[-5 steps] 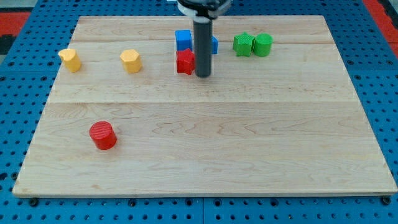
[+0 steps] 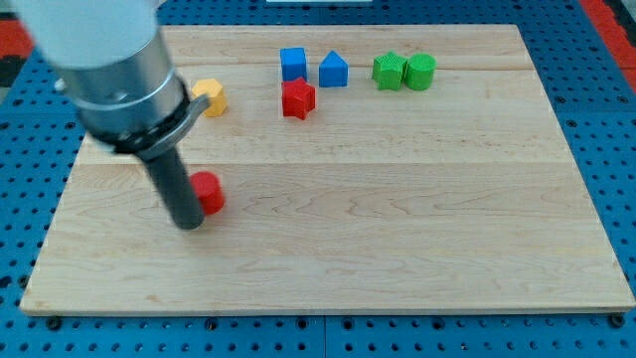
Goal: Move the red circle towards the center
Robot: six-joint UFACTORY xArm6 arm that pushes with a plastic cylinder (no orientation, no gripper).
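Observation:
The red circle [image 2: 208, 192] lies on the wooden board [image 2: 397, 199] at the view's left, below the middle height. My tip [image 2: 189, 225] stands on the board right against the circle's left and lower side, and the rod hides part of the circle. The arm's grey body covers the upper left of the board.
A red star-like block [image 2: 297, 98] lies above the board's middle. A blue square [image 2: 292, 64] and a blue house-shaped block [image 2: 334, 70] sit at the top. Two green blocks [image 2: 404, 72] lie to their right. A yellow block [image 2: 211, 96] shows partly beside the arm.
The rod has moved from beside the red star at the top down to the lower left. The red circle has shifted right and slightly up. A second yellow block is now hidden by the arm.

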